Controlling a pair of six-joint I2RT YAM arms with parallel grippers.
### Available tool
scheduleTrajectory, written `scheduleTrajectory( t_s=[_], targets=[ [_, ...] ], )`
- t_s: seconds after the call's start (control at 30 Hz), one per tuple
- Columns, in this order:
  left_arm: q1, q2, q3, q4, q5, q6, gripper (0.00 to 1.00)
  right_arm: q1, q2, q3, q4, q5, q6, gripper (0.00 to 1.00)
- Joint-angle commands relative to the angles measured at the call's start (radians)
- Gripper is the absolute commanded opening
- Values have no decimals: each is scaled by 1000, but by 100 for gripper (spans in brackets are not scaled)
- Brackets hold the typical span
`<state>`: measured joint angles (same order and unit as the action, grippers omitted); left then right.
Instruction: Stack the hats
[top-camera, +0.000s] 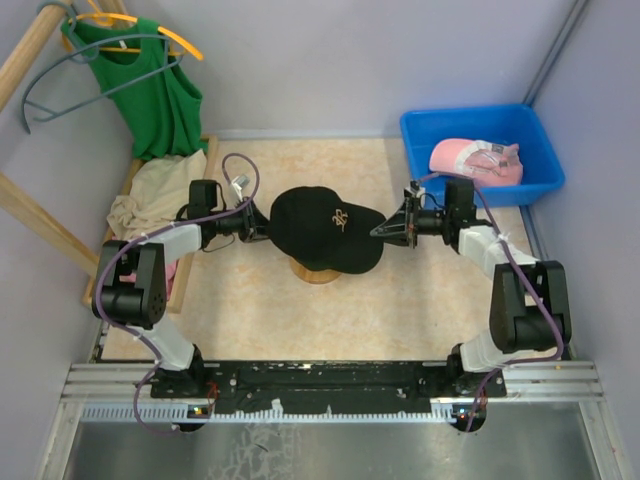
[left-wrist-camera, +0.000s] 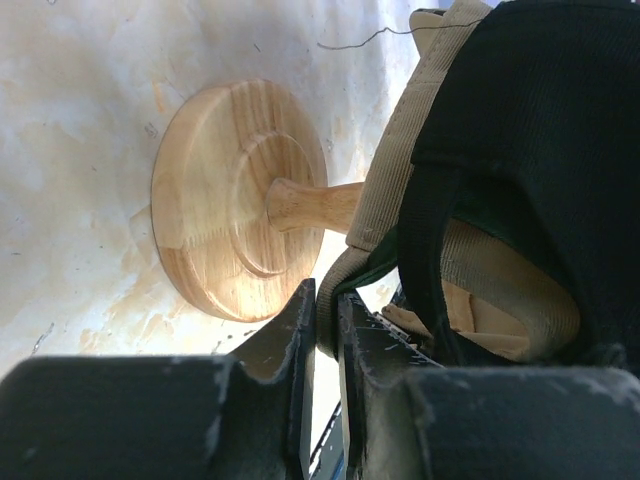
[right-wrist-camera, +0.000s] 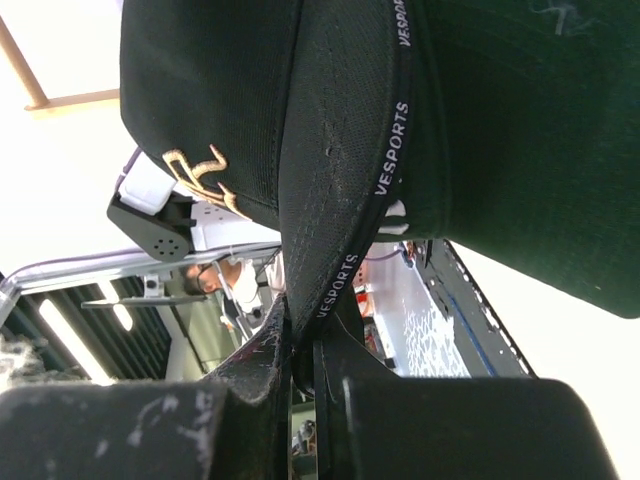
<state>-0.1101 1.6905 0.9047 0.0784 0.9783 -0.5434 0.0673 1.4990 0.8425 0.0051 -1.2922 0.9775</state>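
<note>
A black cap with a gold emblem (top-camera: 322, 226) sits on top of a stack on a wooden stand (top-camera: 316, 274) at mid-table. My left gripper (top-camera: 262, 228) is at its left edge. In the left wrist view that gripper (left-wrist-camera: 326, 300) is shut on the tan cap's band (left-wrist-camera: 395, 160), with a sliver of the dark green cap (left-wrist-camera: 385, 265) and the black cap (left-wrist-camera: 540, 120) beside it. My right gripper (top-camera: 386, 228) is shut on the black cap's brim (right-wrist-camera: 330, 200); its jaws pinch the brim edge (right-wrist-camera: 305, 335). The pink cap (top-camera: 476, 160) lies in the blue bin (top-camera: 545, 150).
The stand's round base and peg (left-wrist-camera: 230, 200) show under the caps. A green sleeveless top (top-camera: 150, 90) hangs on a wooden rack at back left. Cream and pink cloths (top-camera: 150, 195) lie in a wooden tray at left. Walls close in the table.
</note>
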Motion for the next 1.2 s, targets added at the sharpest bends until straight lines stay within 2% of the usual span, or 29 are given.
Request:
scheduleTrajectory(
  t_s=[0.0,0.1,0.3,0.43,0.6,0.73,0.87,1.03,1.17],
  targets=[
    [13,9,-26,13,-17,13,18,-20,-8,-19,-199,77,-154,0],
    [13,5,-31,12,-15,13,17,-45,6,-22,-257,103,-212,0],
    [13,-6,-57,6,-21,24,17,-98,28,-30,-235,135,-203,0],
    [13,-14,-85,7,-23,29,17,-101,73,-21,-265,160,-243,0],
    [15,-28,-112,1,-33,38,16,-101,110,-22,-208,176,-210,0],
    [26,-59,-119,14,-19,11,16,-101,141,9,-262,179,-264,0],
    [58,-101,-100,34,30,-56,16,-102,146,37,-323,185,-308,0],
    [92,-161,-100,186,123,-244,29,-101,146,49,-337,188,-323,0],
    [99,-182,-113,347,174,-416,36,-101,146,57,-350,192,-334,0]
  ],
)
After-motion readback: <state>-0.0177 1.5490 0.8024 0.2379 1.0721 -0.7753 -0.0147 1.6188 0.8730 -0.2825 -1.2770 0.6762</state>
